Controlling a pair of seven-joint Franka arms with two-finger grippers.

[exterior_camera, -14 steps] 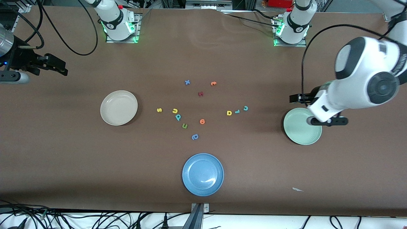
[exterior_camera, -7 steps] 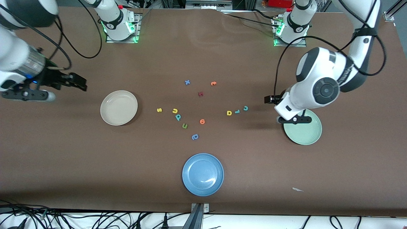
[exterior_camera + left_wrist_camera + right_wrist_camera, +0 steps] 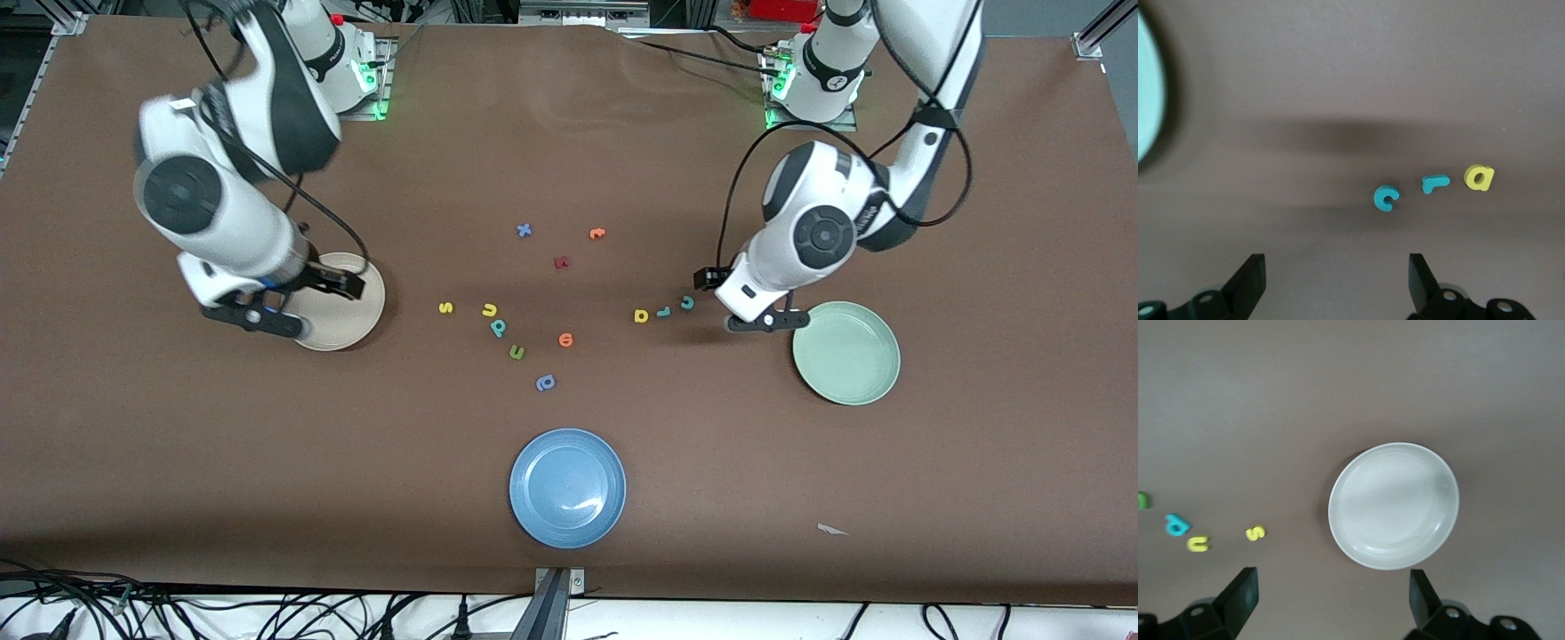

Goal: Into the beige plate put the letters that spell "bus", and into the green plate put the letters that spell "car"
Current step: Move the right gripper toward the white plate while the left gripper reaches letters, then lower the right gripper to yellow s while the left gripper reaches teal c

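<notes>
- Since the earlier frame both arms have swung inward: front view, the right end effector (image 3: pixel 302 302) hangs over the beige plate (image 3: pixel 356 324), the left end effector (image 3: pixel 745 300) over the table (image 3: pixel 711 462) between the teal c (image 3: pixel 687 302) and green plate (image 3: pixel 846 354).
- Left wrist view: fingers (image 3: pixel 1250 283) spread, empty; c (image 3: pixel 1386 198), r (image 3: pixel 1434 183), a (image 3: pixel 1479 177) in a row.
- Right wrist view: fingers (image 3: pixel 1239 595) spread, empty; beige plate (image 3: pixel 1351 540) empty; s (image 3: pixel 1255 533), u (image 3: pixel 1199 543), b (image 3: pixel 1177 524) beside it.
</notes>
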